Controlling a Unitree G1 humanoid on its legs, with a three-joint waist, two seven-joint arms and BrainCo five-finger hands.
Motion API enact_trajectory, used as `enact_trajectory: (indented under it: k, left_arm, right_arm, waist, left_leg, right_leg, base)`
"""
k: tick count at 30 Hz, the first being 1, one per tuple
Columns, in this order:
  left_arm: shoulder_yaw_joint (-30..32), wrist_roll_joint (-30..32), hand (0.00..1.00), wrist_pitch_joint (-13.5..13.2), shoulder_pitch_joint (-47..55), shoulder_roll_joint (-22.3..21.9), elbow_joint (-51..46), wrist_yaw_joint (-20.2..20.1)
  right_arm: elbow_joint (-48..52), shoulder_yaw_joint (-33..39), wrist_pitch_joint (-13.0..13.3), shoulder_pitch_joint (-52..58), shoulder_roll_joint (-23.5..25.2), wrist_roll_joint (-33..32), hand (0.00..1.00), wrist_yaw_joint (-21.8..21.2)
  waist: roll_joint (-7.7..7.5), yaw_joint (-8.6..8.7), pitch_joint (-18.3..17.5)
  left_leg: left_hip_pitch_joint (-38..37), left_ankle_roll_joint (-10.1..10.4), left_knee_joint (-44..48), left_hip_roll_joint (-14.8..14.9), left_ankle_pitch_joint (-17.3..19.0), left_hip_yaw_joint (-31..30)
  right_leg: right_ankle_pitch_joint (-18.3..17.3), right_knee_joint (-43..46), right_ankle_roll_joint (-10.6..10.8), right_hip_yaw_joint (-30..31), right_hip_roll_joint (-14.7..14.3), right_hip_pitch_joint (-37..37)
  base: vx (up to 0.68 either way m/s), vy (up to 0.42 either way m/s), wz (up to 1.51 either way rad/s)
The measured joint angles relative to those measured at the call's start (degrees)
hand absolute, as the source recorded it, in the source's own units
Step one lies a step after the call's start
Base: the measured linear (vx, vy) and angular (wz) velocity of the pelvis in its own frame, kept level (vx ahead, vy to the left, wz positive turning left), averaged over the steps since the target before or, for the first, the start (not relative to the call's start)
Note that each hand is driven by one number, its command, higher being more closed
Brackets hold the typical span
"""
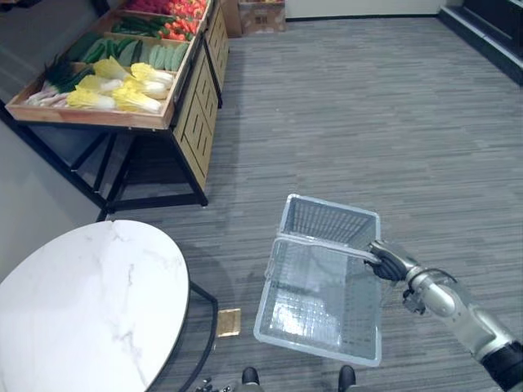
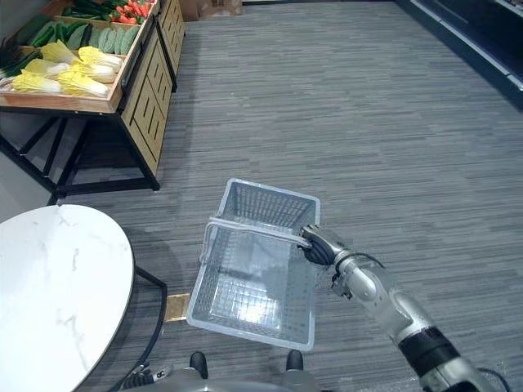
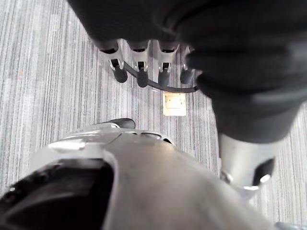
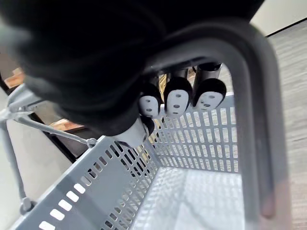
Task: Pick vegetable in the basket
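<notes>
**A:** Left eye view first. Which step is in hand?

**B:** The carrying step, I'd judge. The right hand is clenched round the grey handle of the pale grey perforated plastic basket, which is empty. The vegetables are well apart from it. Yellow-white leafy cabbages and long green cucumbers lie on the wooden produce stand far off to the left. A round white marble worktop stands near the robot's left.

**A:** And the right eye view?

**B:** It shows the same layout. The basket's mesh bottom is bare, and the grey striped carpet floor runs between basket and stand.

**A:** Left wrist view?

**B:** The left hand hangs over the carpet with its fingers straight and loose, grasping nothing.

**A:** Right wrist view?

**B:** The white fingertips curl under the handle bar. Past them are the slotted walls and the bare inside of the basket.

**A:** So what does the next move call for?

**B:** Probably closing the gap to the stand. Then the free left hand would have to reach for a vegetable while the right keeps the basket level and within reach.
</notes>
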State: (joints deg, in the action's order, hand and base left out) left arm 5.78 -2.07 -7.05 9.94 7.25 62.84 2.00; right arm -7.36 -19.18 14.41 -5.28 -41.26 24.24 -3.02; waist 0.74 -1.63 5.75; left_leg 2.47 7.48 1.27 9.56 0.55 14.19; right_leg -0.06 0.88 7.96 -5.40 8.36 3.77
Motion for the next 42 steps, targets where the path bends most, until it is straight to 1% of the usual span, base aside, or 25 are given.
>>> enact_trajectory:
  k: [7,9,10,12,14,15,17,19,21,24,25,26,27,29,30,31,32,34,36,37,38,39,40,41,42]
  left_arm:
    - [-0.93,0.69,0.00,-0.10,0.44,0.44,0.00,-0.05]
    - [-1.05,0.71,0.00,-0.22,0.39,1.14,0.43,-0.04]
    - [-1.23,0.75,0.00,-0.18,0.31,1.37,0.52,-0.04]
    - [-2.20,1.14,0.00,-0.11,0.22,2.20,1.06,-0.04]
    - [-2.16,1.14,0.00,0.09,0.29,3.06,1.11,-0.03]
    - [-2.04,1.13,0.00,0.21,-0.09,3.86,1.09,0.02]
    - [-2.04,1.14,0.00,0.34,-0.68,4.25,1.12,0.07]
    - [-1.93,1.14,0.00,0.33,-2.09,4.42,1.09,0.09]
    - [-1.92,1.19,0.00,0.31,-3.64,4.28,1.00,0.10]
    - [-1.82,1.28,0.00,0.07,-4.01,4.63,0.41,0.17]
    - [-1.79,1.27,0.00,0.15,-3.74,2.94,0.66,0.16]
    - [-1.69,1.26,0.00,0.11,-3.51,2.22,0.77,0.17]
    - [-1.09,1.24,0.00,0.14,-3.67,1.11,0.95,0.18]
    - [-0.79,1.11,0.00,0.53,-3.32,-0.04,0.95,0.27]
    - [-0.30,1.09,0.00,0.69,-2.87,0.07,0.43,0.17]
    - [-0.09,1.08,0.00,0.78,-2.39,0.06,-0.10,0.36]
    - [0.14,0.70,0.00,0.77,-2.08,-0.18,-1.42,0.40]
    - [-0.04,0.66,0.00,0.52,-2.01,-0.37,-2.96,0.37]
    - [-0.03,0.61,0.00,-0.18,-1.81,-0.40,-4.64,0.24]
    - [0.06,0.62,0.00,-0.19,-1.82,-0.39,-4.65,0.24]
    - [0.39,0.63,0.00,-0.18,-1.52,-0.37,-4.62,0.26]
    - [0.80,0.66,0.00,0.07,-0.53,-0.42,-4.61,0.28]
    - [0.86,0.67,0.00,0.07,0.05,-0.45,-4.61,0.29]
    - [0.90,0.67,0.00,0.08,1.34,-0.57,-4.58,0.30]
    - [1.49,0.75,0.00,0.11,0.48,-0.32,-3.76,0.41]
  right_arm:
    - [0.04,4.69,-0.09,1.95,1.68,-0.12,1.00,-0.02]
    - [0.23,6.06,-0.50,3.96,3.50,-0.09,1.00,-0.01]
    - [0.30,6.39,-0.64,4.35,4.00,-0.01,1.00,-0.01]
    - [0.38,6.52,-1.34,4.56,5.34,0.57,1.00,-0.02]
    - [0.88,7.44,-1.46,5.06,6.48,0.59,1.00,-0.02]
    - [1.35,7.66,-1.44,5.06,7.20,0.60,1.00,0.02]
    - [2.09,7.85,-1.24,5.06,7.78,0.55,1.00,0.10]
    - [2.05,9.21,-0.97,5.07,8.26,0.56,1.00,0.18]
    - [2.04,10.87,-1.14,5.07,8.47,0.59,1.00,0.44]
    - [2.08,12.45,-1.80,5.80,8.36,0.87,1.00,0.75]
    - [2.10,14.10,-2.20,7.02,7.30,1.59,1.00,0.85]
    - [2.00,14.38,-2.44,7.31,6.97,1.75,1.00,0.90]
    - [1.89,14.30,-3.13,7.06,6.77,1.82,1.00,0.90]
    - [1.91,14.07,-3.69,7.51,6.82,1.85,1.00,0.87]
    - [1.89,14.09,-3.98,8.11,6.71,1.85,1.00,0.87]
    - [1.89,14.09,-4.12,8.30,6.65,1.85,1.00,0.88]
    - [1.91,14.19,-4.17,8.30,6.65,1.83,1.00,1.24]
    - [1.93,14.15,-4.15,7.88,7.10,1.63,1.00,1.71]
    - [1.94,13.77,-4.14,6.14,8.44,1.59,1.00,2.16]
    - [1.92,13.33,-4.14,5.69,8.56,1.59,1.00,2.28]
    - [1.64,11.97,-4.14,4.74,8.56,1.60,1.00,2.54]
    - [1.63,11.27,-4.02,4.63,8.49,1.60,1.00,2.62]
    - [1.63,11.26,-3.97,4.69,8.37,1.60,1.00,2.65]
    - [1.57,11.34,-3.85,4.70,8.08,1.60,1.00,2.72]
    - [-0.01,11.36,-4.06,4.90,9.56,1.60,1.00,3.14]
  waist:
    - [-0.70,-0.02,0.01]
    - [-2.48,0.20,0.46]
    - [-2.15,0.40,0.29]
    - [-1.90,0.30,0.71]
    - [-2.77,1.07,1.77]
    - [-2.81,1.35,2.70]
    - [-2.95,2.20,2.95]
    - [-2.32,2.61,3.44]
    - [-2.58,3.33,3.92]
    - [-3.98,4.55,3.64]
    - [-0.38,4.57,2.40]
    - [1.04,4.16,1.68]
    - [2.19,2.77,1.61]
    - [2.32,2.63,1.81]
    - [2.22,2.51,1.93]
    - [1.46,1.49,2.55]
    - [1.43,0.51,2.76]
    - [0.91,-0.64,3.04]
    - [0.87,-2.82,3.30]
    - [0.91,-3.47,3.50]
    - [0.96,-4.10,3.78]
    - [1.36,-4.74,3.64]
    - [1.92,-4.84,3.53]
    - [3.91,-4.76,3.16]
    - [1.69,-4.19,3.03]
  left_leg:
    - [-1.41,-1.02,-2.13,-3.22,0.34,1.18]
    - [-1.73,-1.57,-1.68,-4.94,1.81,-0.13]
    - [-2.29,-1.64,-2.01,-5.24,2.00,-0.58]
    - [-4.96,-1.78,-4.23,-4.56,2.10,-0.80]
    - [-8.33,-2.73,-5.29,-3.94,2.64,-0.98]
    - [-8.86,-3.68,-4.63,-3.65,3.79,-1.08]
    - [-8.55,-3.85,-2.98,-2.34,5.54,-1.23]
    - [-8.50,-3.12,-2.84,-1.12,6.31,-1.84]
    - [-9.00,-1.68,-2.68,-1.13,7.84,-2.99]
    - [-10.00,1.19,0.38,-0.75,12.18,-6.69]
    - [-10.56,1.64,1.66,3.10,14.26,-8.42]
    - [-10.05,1.28,3.46,4.70,14.38,-8.87]
    - [-6.25,0.74,11.73,6.86,12.92,-10.12]
    - [0.54,0.64,27.80,8.89,5.86,-12.54]
    - [3.62,0.25,35.96,9.94,-0.12,-13.63]
    - [5.92,0.38,44.65,10.13,-1.38,-13.68]
    - [8.80,0.23,53.97,8.68,1.24,-13.47]
    - [13.08,-0.51,59.21,4.70,5.23,-11.64]
    - [19.44,-1.16,55.28,1.02,9.10,-7.18]
    - [20.54,-1.34,52.79,0.57,9.66,-5.76]
    - [21.63,-2.19,44.65,-0.27,9.94,-3.51]
    - [21.09,-3.63,32.65,-0.95,7.96,-1.66]
    - [20.73,-4.40,26.40,-1.18,5.39,-1.39]
    - [19.54,-7.82,14.70,-1.68,-3.04,-1.82]
    - [17.66,-9.54,12.26,-5.13,-3.50,-1.11]
  right_leg:
    - [-0.17,0.61,1.37,2.89,2.49,1.81]
    - [-3.05,6.97,0.81,3.29,3.99,4.28]
    - [-3.08,8.80,1.06,3.21,4.23,4.50]
    - [-1.80,23.68,-3.19,0.79,3.90,10.82]
    - [0.09,31.49,-5.63,-1.33,4.93,13.02]
    - [-1.53,34.43,-6.62,-2.18,5.71,15.01]
    - [-3.35,27.88,-5.90,-4.29,4.66,15.46]
    - [-0.89,15.85,-3.11,-4.79,3.18,15.75]
    - [2.91,3.31,-0.62,-3.91,4.01,16.15]
    - [3.43,5.13,-1.21,-3.07,5.29,16.11]
    - [4.37,12.66,-1.51,-4.87,2.63,18.23]
    - [3.11,14.61,-2.09,-5.38,1.65,18.95]
    - [0.28,16.61,-3.46,-6.18,-0.20,19.02]
    - [-2.27,17.21,-5.39,-8.11,-1.21,15.34]
    - [-3.96,16.88,-6.22,-8.76,-2.01,12.05]
    - [-5.40,15.59,-6.95,-8.59,-2.80,8.48]
    - [-6.61,13.04,-7.84,-8.06,-3.72,3.63]
    - [-7.09,9.33,-7.95,-6.84,-4.31,-1.60]
    - [-7.11,5.14,-7.97,-4.32,-4.76,-5.87]
    - [-7.11,4.45,-7.96,-3.48,-4.69,-6.66]
    - [-7.28,3.28,-7.59,-2.46,-4.33,-8.40]
    - [-8.39,2.87,-5.89,-2.09,-3.94,-10.13]
    - [-9.30,2.80,-4.67,-2.07,-3.94,-11.05]
    - [-11.87,2.75,-2.53,-1.84,-4.56,-12.99]
    - [-12.60,3.06,-2.00,-2.34,-2.00,-13.49]
  base:
    - [-0.03,0.062,-0.16]
    - [0.08,0.076,-0.01]
    - [0.11,0.050,-0.19]
    - [0.08,0.024,-0.22]
    - [0.11,0.025,-0.11]
    - [0.10,-0.005,-0.11]
    - [0.11,-0.009,-0.02]
    - [0.18,-0.023,0.11]
    - [0.35,-0.128,0.39]
    - [0.39,-0.252,0.63]
    - [0.51,-0.337,0.60]
    - [0.65,-0.383,0.20]
    - [0.57,-0.324,0.01]
    - [0.59,-0.344,0.15]
    - [0.49,-0.237,0.08]
    - [0.68,-0.295,-0.13]
    - [0.63,-0.225,-0.36]
    - [0.55,-0.142,-0.41]
    - [0.48,-0.028,-0.64]
    - [0.46,0.047,-0.78]
    - [0.48,0.101,-0.75]
    - [0.49,0.130,-0.68]
    - [0.54,0.192,-0.51]
    - [0.54,0.220,0.06]
    - [0.52,0.215,0.25]
